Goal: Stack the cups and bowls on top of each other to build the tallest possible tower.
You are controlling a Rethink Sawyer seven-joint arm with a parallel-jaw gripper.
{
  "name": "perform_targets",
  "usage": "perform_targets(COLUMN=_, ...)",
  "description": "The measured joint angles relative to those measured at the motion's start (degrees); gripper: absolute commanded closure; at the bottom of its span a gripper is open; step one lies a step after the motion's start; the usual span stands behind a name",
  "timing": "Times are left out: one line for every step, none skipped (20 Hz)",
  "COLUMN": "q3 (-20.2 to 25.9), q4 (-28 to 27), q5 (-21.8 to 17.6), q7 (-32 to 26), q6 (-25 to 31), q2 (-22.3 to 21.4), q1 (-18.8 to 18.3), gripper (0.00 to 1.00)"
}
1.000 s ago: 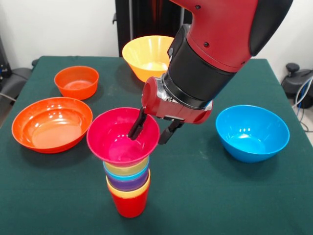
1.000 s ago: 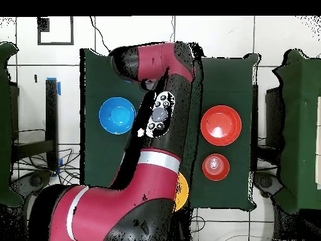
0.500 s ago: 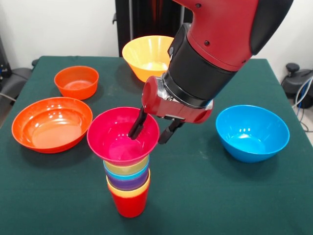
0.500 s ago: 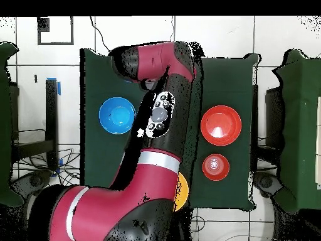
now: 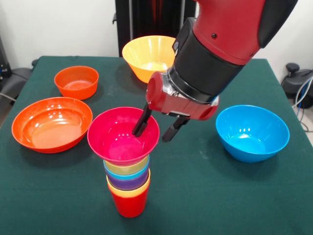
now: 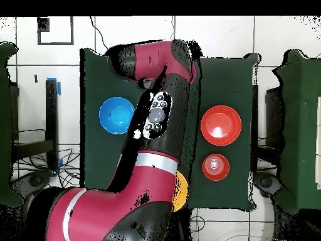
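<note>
The tower stands at the table's near middle in the front view: a red cup (image 5: 128,203) as base, yellow-orange, purple, blue and pale yellow cups nested in it, and the small magenta-pink bowl (image 5: 117,139) on top. My gripper (image 5: 157,130) is open at the bowl's right rim. One finger (image 5: 142,122) hangs inside the bowl, the other just outside it. I cannot tell whether either touches the rim. In the overhead view my arm (image 6: 157,119) hides the tower and the gripper.
The large blue bowl (image 5: 252,132) (image 6: 116,115) sits right of the tower. The large yellow-orange bowl (image 5: 146,55) is at the far middle, the small orange bowl (image 5: 76,81) (image 6: 215,166) far left, and the wide shallow orange bowl (image 5: 51,122) (image 6: 221,124) left.
My gripper has shifted slightly to the right and up in the front view. Its fingers stay spread, and the magenta-pink bowl has stayed on the tower.
</note>
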Motion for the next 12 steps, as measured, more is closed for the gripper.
perform_targets(q3=0.0, q4=0.0, q5=0.1, q7=0.0, q6=0.0, q2=-0.2, q1=0.2, gripper=0.00)
perform_targets(q3=0.0, q4=0.0, q5=0.1, q7=0.0, q6=0.0, q2=-0.3, q1=0.2, gripper=0.00)
perform_targets(q3=0.0, q4=0.0, q5=0.4, q7=0.0, q6=0.5, q2=-0.7, q1=0.5, gripper=0.00)
perform_targets(q3=0.0, q4=0.0, q5=0.5, q7=0.0, q6=0.7, q2=-0.8, q1=0.6, gripper=0.00)
perform_targets(q3=0.0, q4=0.0, q5=0.6, q7=0.0, q6=1.0, q2=-0.9, q1=0.7, gripper=0.00)
perform_targets(q3=0.0, q4=0.0, q5=0.8, q7=0.0, q6=1.3, q2=-1.0, q1=0.9, gripper=0.00)
perform_targets(q3=0.0, q4=0.0, q5=0.9, q7=0.0, q6=1.5, q2=-1.0, q1=1.0, gripper=0.00)
perform_targets(q3=0.0, q4=0.0, q5=0.9, q7=0.0, q6=1.7, q2=-1.1, q1=1.1, gripper=0.00)
perform_targets(q3=0.0, q4=0.0, q5=1.1, q7=0.0, q6=2.3, q2=-1.3, q1=1.4, gripper=0.00)
perform_targets(q3=0.0, q4=0.0, q5=1.2, q7=0.0, q6=2.6, q2=-1.4, q1=1.5, gripper=0.00)
perform_targets(q3=0.0, q4=0.0, q5=1.3, q7=0.0, q6=2.7, q2=-1.5, q1=1.6, gripper=0.00)
perform_targets(q3=0.0, q4=0.0, q5=1.3, q7=0.0, q6=2.9, q2=-1.5, q1=1.7, gripper=0.00)
